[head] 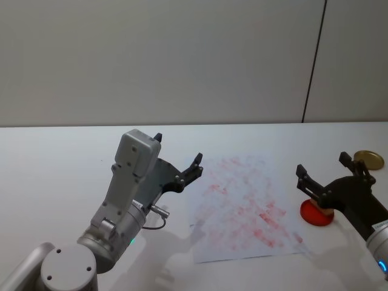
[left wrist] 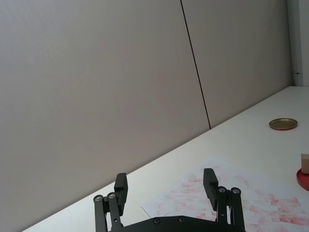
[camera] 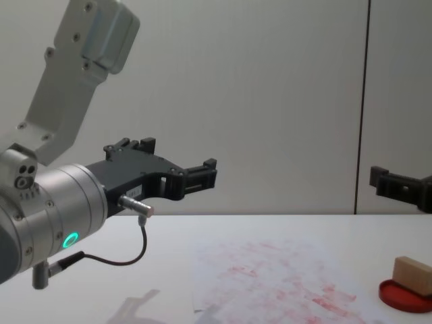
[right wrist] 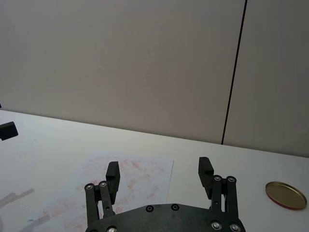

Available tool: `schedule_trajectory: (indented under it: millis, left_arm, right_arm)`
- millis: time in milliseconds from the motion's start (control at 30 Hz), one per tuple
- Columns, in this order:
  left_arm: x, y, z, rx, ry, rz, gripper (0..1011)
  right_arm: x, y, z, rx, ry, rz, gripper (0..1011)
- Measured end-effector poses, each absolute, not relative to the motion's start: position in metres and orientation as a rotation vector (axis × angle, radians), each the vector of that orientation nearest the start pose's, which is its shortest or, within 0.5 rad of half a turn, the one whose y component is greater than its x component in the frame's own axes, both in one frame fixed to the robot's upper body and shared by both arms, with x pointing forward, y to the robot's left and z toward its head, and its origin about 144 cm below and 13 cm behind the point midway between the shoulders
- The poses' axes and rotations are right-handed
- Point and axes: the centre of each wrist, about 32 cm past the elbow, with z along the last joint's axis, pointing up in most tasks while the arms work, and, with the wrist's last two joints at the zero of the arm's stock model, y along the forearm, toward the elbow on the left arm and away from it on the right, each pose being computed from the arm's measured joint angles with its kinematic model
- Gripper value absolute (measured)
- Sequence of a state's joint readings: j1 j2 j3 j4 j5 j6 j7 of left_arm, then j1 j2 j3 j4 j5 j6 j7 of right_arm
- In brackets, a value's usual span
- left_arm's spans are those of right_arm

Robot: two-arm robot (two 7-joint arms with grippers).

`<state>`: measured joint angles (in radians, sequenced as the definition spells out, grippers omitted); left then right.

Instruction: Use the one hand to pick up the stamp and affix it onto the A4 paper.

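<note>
The flat white worktop (head: 60,157) carries all items. The A4 paper (head: 248,206), a white rectangular sheet smeared with faint red marks, lies flat on it and serves as reference. The left pincer (head: 179,147), black, on a silver cylindrical wrist, hangs idle off the paper's left edge, released and empty. The right pincer (head: 322,162), black with slim jaws, hovers off the paper's right edge, jaws spread, holding nothing. The flat round red ink pad (camera: 403,295) sits just beside the paper's right edge. The round brass-coloured lid (head: 368,159) lies farther from that edge. The stamp (camera: 413,275), a small light-tan rectangular wooden block, stands on the ink pad, untouched.

Step in hand, by judgement: approach and grasp. Centre the right pincer over the block; align the jaws with two opposite flat faces. Descend vertically and clench on the upper half, clear of the pad rim. Lift straight up so the pad is not dragged toward the paper.
</note>
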<state>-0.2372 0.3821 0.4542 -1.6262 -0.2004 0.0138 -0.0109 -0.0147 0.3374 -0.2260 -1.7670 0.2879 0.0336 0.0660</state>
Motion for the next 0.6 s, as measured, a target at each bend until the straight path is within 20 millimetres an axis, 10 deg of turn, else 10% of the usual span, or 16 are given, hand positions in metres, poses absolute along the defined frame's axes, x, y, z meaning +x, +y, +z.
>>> schedule_trajectory:
  millis: [600]
  left_arm:
    - [0.492, 0.1984, 1.2044, 0.061, -0.268, 1.124, 993]
  right_arm:
    - [0.4435, -0.2373, 1.1886, 0.025, -0.074, -1.23, 1001]
